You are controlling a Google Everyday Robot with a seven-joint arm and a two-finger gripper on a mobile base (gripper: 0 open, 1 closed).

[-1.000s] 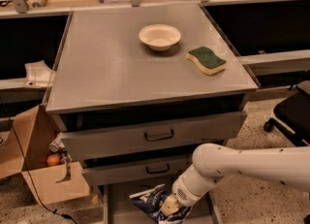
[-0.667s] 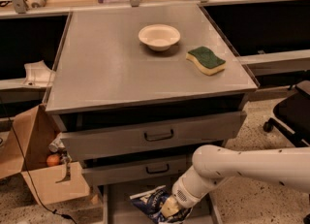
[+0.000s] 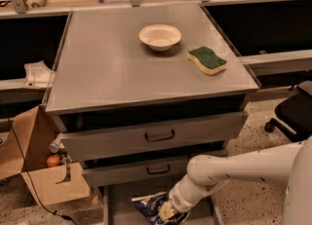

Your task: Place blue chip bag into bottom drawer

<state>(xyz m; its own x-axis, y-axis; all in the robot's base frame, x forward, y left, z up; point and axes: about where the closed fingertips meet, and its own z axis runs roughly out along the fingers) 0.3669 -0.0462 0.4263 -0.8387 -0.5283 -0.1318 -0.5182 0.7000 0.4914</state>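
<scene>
1. status. the claw sits low at 6 o'clock in the view, down in the open bottom drawer, against the 4 o'clock edge of the blue chip bag. i cannot tell whether the claw is clamped on the bag or released. the bag lies over the drawer floor, just below the front of the middle drawer.

2. hazards.
- if the claw is clamped when i lift away, the bag leaves the drawer with it.
- crinkly foil may cling to the claw on release, with the same result.
- the middle drawer front overhangs at 12 o'clock of the wrist, so a straight upward retreat risks a knock.
- the bag looks crumpled and may snag if the drawer is pushed in.

3. the bowl and sponge on the surface are well apart from the claw, so i judge them safe.
</scene>
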